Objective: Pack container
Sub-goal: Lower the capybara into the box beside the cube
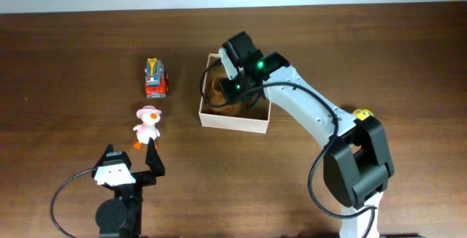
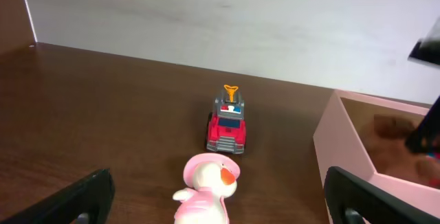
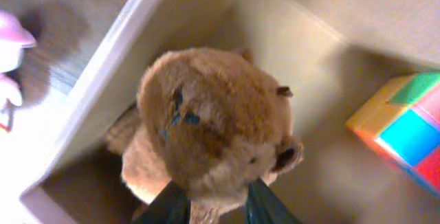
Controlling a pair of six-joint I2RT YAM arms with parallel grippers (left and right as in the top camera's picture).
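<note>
The container (image 1: 235, 120), a shallow white-walled box with a tan inside, sits at the table's middle; its wall also shows in the left wrist view (image 2: 344, 148) and the right wrist view (image 3: 103, 66). My right gripper (image 3: 210, 203) is shut on a brown plush bear (image 3: 213, 121) and holds it inside the container, beside a multicoloured cube (image 3: 405, 128). In the overhead view the right gripper (image 1: 235, 85) is over the box. My left gripper (image 1: 131, 166) is open and empty, just short of a white duck with a pink hat (image 1: 147, 125), which stands between its fingers in the left wrist view (image 2: 206, 193).
A red toy truck (image 1: 155, 78) stands left of the container, beyond the duck; it also shows in the left wrist view (image 2: 227, 124). A small yellow toy (image 1: 362, 113) lies right of the container, by the right arm.
</note>
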